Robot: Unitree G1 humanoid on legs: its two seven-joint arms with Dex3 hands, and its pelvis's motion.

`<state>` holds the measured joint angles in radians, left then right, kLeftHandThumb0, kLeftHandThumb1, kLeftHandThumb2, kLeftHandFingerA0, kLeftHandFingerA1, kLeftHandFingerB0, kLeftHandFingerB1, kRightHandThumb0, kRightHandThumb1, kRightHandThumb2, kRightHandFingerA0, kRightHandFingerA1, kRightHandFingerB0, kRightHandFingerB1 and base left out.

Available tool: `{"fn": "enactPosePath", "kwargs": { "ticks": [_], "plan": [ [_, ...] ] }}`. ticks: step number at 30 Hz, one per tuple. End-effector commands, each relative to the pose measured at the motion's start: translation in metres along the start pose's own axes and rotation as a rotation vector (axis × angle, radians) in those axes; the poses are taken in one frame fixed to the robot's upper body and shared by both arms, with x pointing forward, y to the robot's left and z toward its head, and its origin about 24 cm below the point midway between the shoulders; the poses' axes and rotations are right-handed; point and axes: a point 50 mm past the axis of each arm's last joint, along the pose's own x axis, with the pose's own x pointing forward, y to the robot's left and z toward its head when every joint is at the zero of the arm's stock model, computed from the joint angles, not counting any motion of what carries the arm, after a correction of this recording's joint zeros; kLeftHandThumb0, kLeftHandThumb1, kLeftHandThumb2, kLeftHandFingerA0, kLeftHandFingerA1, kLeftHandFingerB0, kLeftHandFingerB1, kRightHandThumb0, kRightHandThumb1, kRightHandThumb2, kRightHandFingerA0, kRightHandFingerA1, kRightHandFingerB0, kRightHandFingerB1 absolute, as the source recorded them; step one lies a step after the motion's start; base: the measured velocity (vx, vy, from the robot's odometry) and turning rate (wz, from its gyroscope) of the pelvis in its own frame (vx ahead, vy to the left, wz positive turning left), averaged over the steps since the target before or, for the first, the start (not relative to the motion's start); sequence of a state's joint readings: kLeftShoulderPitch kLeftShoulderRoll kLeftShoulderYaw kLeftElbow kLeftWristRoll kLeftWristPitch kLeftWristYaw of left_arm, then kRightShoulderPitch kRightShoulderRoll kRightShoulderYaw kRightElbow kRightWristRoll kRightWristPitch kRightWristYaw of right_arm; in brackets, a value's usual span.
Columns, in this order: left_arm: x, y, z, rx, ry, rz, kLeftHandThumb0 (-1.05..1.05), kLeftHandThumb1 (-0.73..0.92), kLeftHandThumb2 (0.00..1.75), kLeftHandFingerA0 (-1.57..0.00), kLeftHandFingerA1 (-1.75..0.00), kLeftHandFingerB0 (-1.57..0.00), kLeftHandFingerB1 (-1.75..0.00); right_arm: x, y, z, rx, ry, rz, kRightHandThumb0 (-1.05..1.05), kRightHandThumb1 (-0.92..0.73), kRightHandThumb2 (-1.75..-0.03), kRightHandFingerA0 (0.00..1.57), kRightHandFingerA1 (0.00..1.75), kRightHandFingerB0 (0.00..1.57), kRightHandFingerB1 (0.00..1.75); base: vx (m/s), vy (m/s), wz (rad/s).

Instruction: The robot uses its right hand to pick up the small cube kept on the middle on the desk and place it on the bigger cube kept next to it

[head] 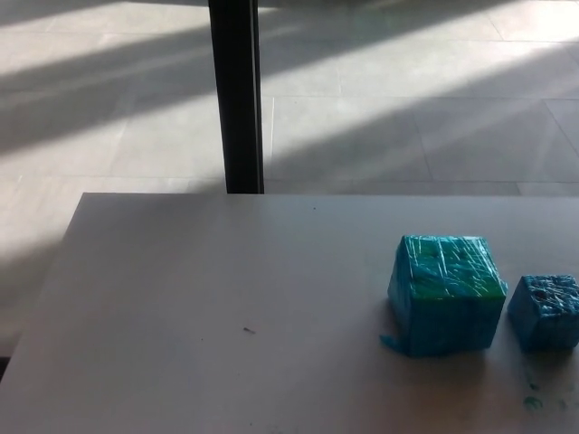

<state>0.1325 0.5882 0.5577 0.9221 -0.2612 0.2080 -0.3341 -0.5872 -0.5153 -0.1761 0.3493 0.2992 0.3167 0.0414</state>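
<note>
The bigger cube (446,295), wrapped in blue tape with a green patch on top, rests on the pale desk (226,316) at the right. Just to its right, with a narrow gap between them, sits the small blue cube (545,313), cut slightly by the picture's right edge. Neither of my hands shows in the head view.
A black vertical post (238,95) rises behind the desk's far edge. Beyond it lies a tiled floor (407,108) striped with sunlight. A few green specks (534,402) mark the desk in front of the small cube.
</note>
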Motion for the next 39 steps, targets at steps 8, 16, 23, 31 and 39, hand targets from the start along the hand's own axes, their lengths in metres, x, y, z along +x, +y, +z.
{"fn": "enactPosePath", "kwargs": {
  "ticks": [8, 16, 23, 31, 39],
  "plan": [
    [-0.002, 0.004, 0.002, 0.008, 0.009, 0.011, -0.87, 0.92, 0.73, -0.37, -0.48, -0.32, -0.38, 0.005, 0.005, 0.007, -0.564, 0.103, 0.282, -0.81, -0.45, -0.77, 0.00, 0.00, 0.03, 0.05, 0.00, 0.000, 0.00],
    [-0.002, 0.003, 0.003, 0.007, 0.000, 0.000, -0.92, 0.83, 0.79, -0.36, -0.52, -0.29, -0.41, 0.012, 0.007, -0.005, -0.761, 0.176, 0.309, -0.91, -0.52, -0.87, 0.00, 0.16, 0.00, 0.00, 0.00, 0.000, 0.00],
    [-0.003, 0.002, 0.004, 0.024, -0.008, -0.011, -0.87, 0.92, 0.70, -0.33, -0.49, -0.30, -0.39, 0.022, 0.014, -0.018, -0.856, 0.222, 0.306, -0.92, -0.53, -0.88, 0.00, 0.09, 0.00, 0.00, 0.00, 0.000, 0.00],
    [-0.002, 0.000, 0.004, 0.042, -0.006, -0.001, -0.87, 0.79, 1.20, -0.29, -0.57, -0.22, -0.48, 0.029, 0.023, -0.042, -0.871, 0.291, 0.298, -0.92, -0.54, -0.86, 0.00, 0.06, 0.00, 0.00, 0.00, 0.000, 0.00],
    [-0.002, -0.001, 0.000, 0.020, -0.004, 0.000, -0.87, 0.92, 0.72, -0.36, -0.48, -0.32, -0.39, 0.026, 0.030, -0.068, -0.876, 0.365, 0.327, -0.89, -0.52, -0.83, 0.00, 0.01, 0.07, 0.00, 0.00, 0.000, 0.00]
  ]
}}
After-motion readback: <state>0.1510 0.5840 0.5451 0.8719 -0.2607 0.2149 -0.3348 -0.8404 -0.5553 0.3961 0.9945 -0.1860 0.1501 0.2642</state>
